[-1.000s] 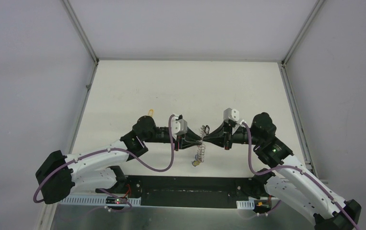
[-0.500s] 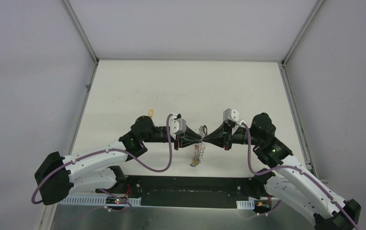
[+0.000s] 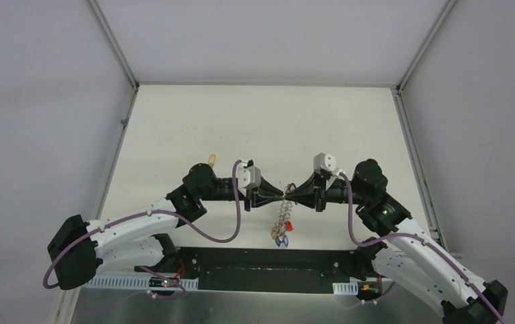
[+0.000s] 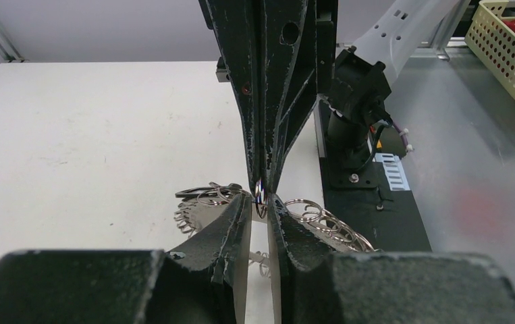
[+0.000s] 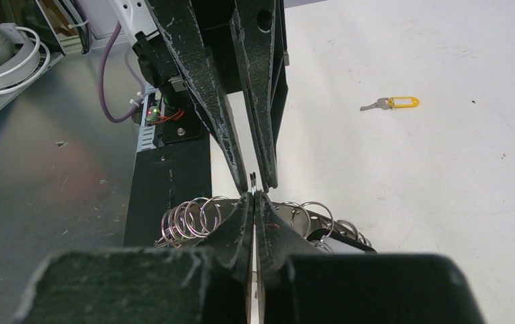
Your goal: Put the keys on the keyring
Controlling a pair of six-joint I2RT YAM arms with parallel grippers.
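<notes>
The keyring, a floppy string of grey wire coils, hangs between my two grippers above the table. Small keys with blue, red and yellowish heads dangle at its lower end. My left gripper and right gripper meet tip to tip, the right one pinched on the keyring, the left slightly open around it. In the left wrist view my left gripper is slightly open around a thin ring, with coils either side. In the right wrist view my right gripper is shut on the coils. A yellow-headed key lies loose on the table.
The loose yellow key also shows in the right wrist view, far right of the grippers. A black base plate lies at the near table edge. A yellow basket and white headphones sit off the table.
The keyring's hanging end has dropped lower and swung a little, and blue and red key heads now show there. The left wrist has shifted slightly left; both grippers stay tip to tip.
</notes>
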